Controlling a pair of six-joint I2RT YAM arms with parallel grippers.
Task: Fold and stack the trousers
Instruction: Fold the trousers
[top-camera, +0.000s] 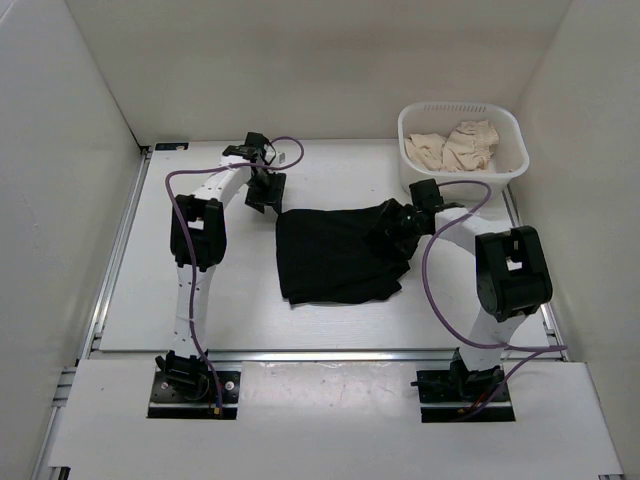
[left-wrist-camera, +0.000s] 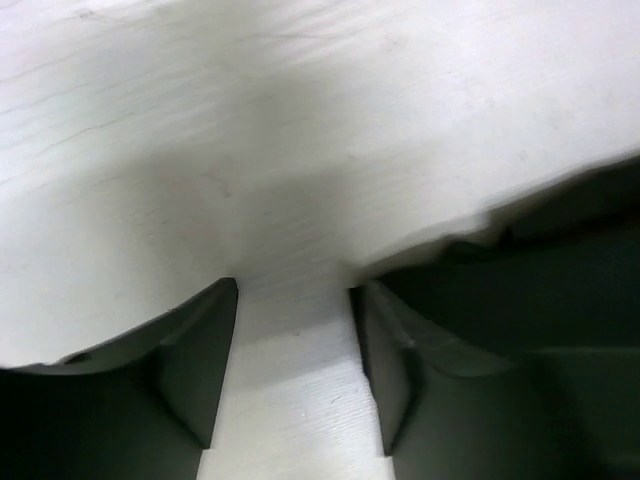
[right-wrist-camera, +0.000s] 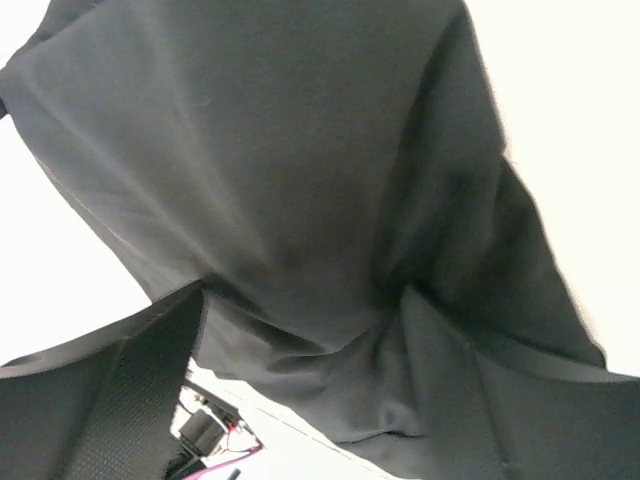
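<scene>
The black trousers (top-camera: 335, 255) lie folded into a rough rectangle in the middle of the white table. My left gripper (top-camera: 265, 190) sits low at their far left corner, open and empty; in the left wrist view (left-wrist-camera: 295, 330) only bare table shows between its fingers, and the trousers' edge (left-wrist-camera: 560, 300) lies just to the right. My right gripper (top-camera: 400, 228) is at the trousers' bunched right edge. In the right wrist view (right-wrist-camera: 300, 350) its jaws stand wide apart, with the black cloth (right-wrist-camera: 300, 150) beneath and beyond them.
A white basket (top-camera: 410, 125) stands at the far right corner with beige cloth pieces (top-camera: 460, 145) in it. White walls close in the table on the left, back and right. Metal rails run along the table's left and near edges.
</scene>
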